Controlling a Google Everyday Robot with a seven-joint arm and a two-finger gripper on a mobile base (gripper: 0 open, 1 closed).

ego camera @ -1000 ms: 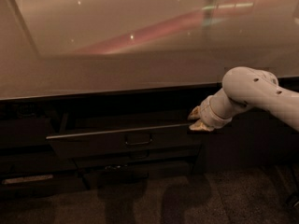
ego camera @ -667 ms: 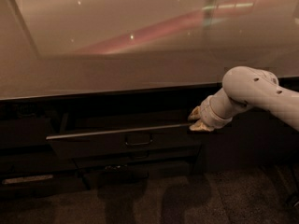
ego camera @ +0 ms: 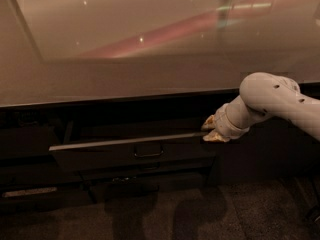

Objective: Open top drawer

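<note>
The top drawer [ego camera: 100,158] is a wide dark front with a pale grey top rim, standing partly pulled out below the counter. Its small curved handle [ego camera: 148,151] sits at the centre of the front. My gripper [ego camera: 209,129] is at the drawer's right end, on the white arm that reaches in from the right. Its tips rest at the right corner of the rim, well to the right of the handle. The inside of the drawer is in shadow.
A broad glossy countertop [ego camera: 150,59] fills the upper half of the view, its front edge overhanging the drawer. Below the top drawer lies another dark front [ego camera: 145,176]. Dark carpet [ego camera: 200,214] covers the floor in front.
</note>
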